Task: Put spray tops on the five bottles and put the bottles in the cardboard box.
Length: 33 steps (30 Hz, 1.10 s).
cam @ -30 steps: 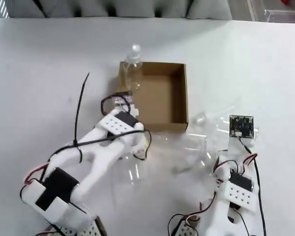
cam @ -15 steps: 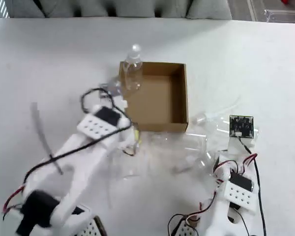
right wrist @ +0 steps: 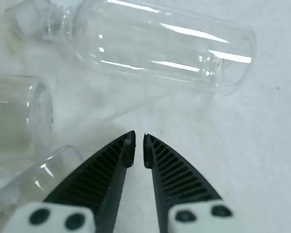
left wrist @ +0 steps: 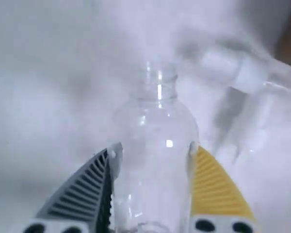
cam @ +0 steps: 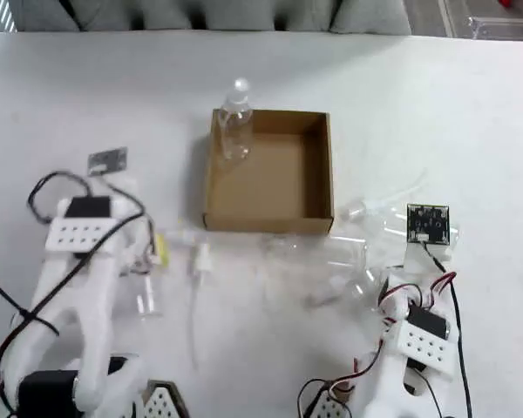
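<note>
My left gripper (left wrist: 153, 155) is shut on a clear bottle (left wrist: 155, 131) with a bare neck and no top, held by its body. In the high view this gripper (cam: 148, 261) is left of the cardboard box (cam: 318, 178), with the bottle (cam: 148, 294) just in front of it. A white spray top (cam: 199, 257) with its long tube lies on the table beside it, and shows close by in the left wrist view (left wrist: 242, 73). One bottle with a spray top (cam: 234, 126) stands in the box's far left corner. My right gripper (right wrist: 136, 151) is shut on nothing, low over the table near a lying bottle (right wrist: 160, 43).
Several clear topless bottles (cam: 349, 254) and a spray top (cam: 366, 207) lie in a heap in front of the box and to its right, close to the right arm (cam: 423, 335). More bottles (right wrist: 24, 114) lie beside the right gripper.
The left arm has swung from the box's front left corner out to the left, taking the topless bottle along. The spray top now lies uncovered on the table. The right arm has kept still.
</note>
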Tool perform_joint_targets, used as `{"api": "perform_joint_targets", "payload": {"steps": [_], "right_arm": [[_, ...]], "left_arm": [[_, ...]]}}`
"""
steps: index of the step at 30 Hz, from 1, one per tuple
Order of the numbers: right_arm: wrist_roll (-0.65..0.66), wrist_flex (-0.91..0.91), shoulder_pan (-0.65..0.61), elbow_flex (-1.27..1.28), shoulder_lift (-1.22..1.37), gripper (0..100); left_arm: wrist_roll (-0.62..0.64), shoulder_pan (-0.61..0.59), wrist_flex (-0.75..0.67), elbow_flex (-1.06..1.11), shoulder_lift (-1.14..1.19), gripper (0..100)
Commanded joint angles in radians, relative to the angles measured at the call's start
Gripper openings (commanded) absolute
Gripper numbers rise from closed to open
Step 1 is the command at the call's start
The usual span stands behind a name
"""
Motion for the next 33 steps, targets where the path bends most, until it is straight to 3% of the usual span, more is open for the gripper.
{"api": "perform_joint_targets", "payload": {"steps": [1,6,10,18,27,33], "right_arm": [[0.014,0.005,-0.019,0.002,0.005,1.7],[0.014,0.005,-0.019,0.002,0.005,1.8],[0.014,0.007,-0.018,0.002,0.005,1.7],[0.014,0.007,-0.015,0.002,0.005,1.8],[0.014,0.005,-0.019,0.002,0.007,2.0],[0.014,0.002,-0.019,0.002,0.008,1.7]], "left_arm": [[-0.167,-0.145,-0.222,0.143,-0.045,3],[-0.284,-0.114,-0.287,0.213,-0.045,3],[-0.275,-0.065,-0.258,0.212,-0.05,6],[-0.279,-0.068,-0.256,0.21,-0.05,36],[-0.282,-0.067,-0.123,0.052,-0.042,37],[-0.281,-0.044,-0.112,-0.009,-0.039,37]]}}
